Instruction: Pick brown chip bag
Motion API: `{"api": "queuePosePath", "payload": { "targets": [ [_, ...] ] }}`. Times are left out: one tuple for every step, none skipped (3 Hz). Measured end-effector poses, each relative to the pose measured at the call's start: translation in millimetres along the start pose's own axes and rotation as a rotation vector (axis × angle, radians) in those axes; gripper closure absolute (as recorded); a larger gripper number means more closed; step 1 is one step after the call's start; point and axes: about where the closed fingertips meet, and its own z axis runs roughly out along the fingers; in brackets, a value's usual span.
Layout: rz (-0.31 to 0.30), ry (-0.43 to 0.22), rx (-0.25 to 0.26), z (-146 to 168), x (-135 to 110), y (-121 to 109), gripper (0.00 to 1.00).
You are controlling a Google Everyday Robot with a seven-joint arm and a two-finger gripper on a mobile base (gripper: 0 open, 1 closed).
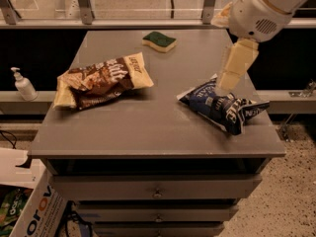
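**First:** Here, what do we have on the flat grey tabletop [158, 132]?

**Second:** We see the crinkled dark brown chip bag with cream-yellow ends and white lettering [101, 80] lying flat on the left half. It sits at a slant, with one pale end toward the left edge and the other pointing back and to the right.

**First:** And where do we find the robot?

**Second:** Its cream-coloured claw [228, 80] hangs from the rounded white arm [261, 6] at upper right, over the right side of the tabletop. Its tip is by the far end of the crumpled dark blue snack bag with white print [222, 107]. We cannot tell whether the claw is apart or together, nor whether it touches that blue bag.

**First:** How do we place it against the brown chip bag?

**Second:** Well apart. The brown chip bag lies untouched on the opposite side, with bare grey surface between the two bags.

**First:** What else do we note?

**Second:** A green rectangular sponge with a yellow underside [159, 41] rests near the far edge, farther back than both bags. Off to the left, a small white pump bottle [22, 85] stands upright on a lower ledge. Under the tabletop we see stacked grey drawers with small knobs [157, 191]. A white cardboard box with orange lettering [34, 211] sits on the floor at bottom left.
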Motion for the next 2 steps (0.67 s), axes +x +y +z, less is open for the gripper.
{"api": "queuePosePath", "payload": {
  "targets": [
    [-0.038, -0.055, -0.027, 17.3, -22.7, -10.1, 0.00],
    [-0.149, -0.192, -0.103, 54.1, -79.0, 18.0, 0.00]
  ]
}}
